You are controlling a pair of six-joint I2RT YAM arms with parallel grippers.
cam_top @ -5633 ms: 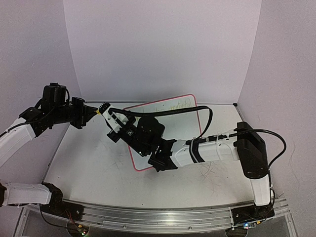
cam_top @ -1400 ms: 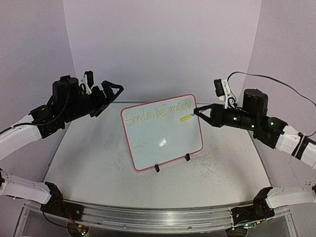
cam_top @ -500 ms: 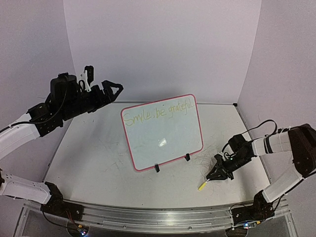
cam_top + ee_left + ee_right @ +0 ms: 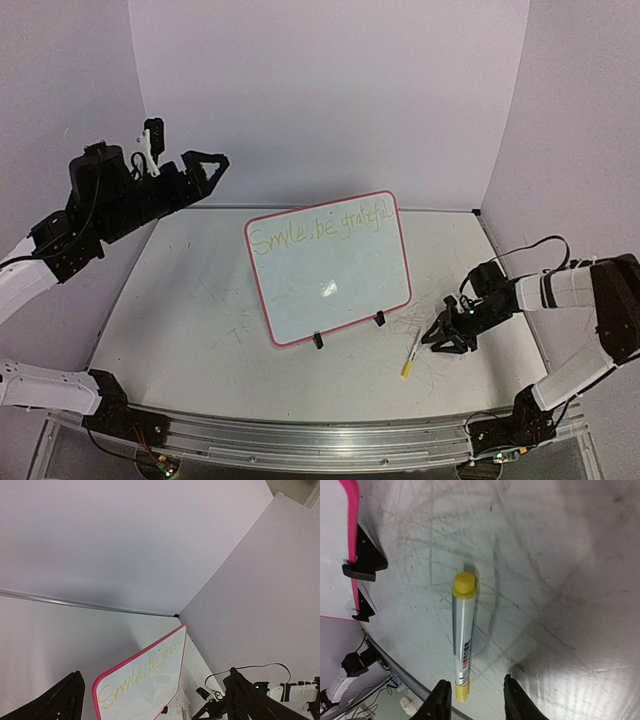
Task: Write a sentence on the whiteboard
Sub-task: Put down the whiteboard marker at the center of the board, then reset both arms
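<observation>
Soft, even light, with small glare on the whiteboard [image 4: 330,265].

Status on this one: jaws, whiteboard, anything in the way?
Left jaws open, raised left of whiteboard. Right jaws open, low at yellow marker lying on table. Sentence written across board's top. Nothing blocking it.

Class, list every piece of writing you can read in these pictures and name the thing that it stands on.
"Smile, be grateful": yellow-green handwriting on the whiteboard.
Mostly black print along the marker lying on the table: too small and blurred to read.
</observation>
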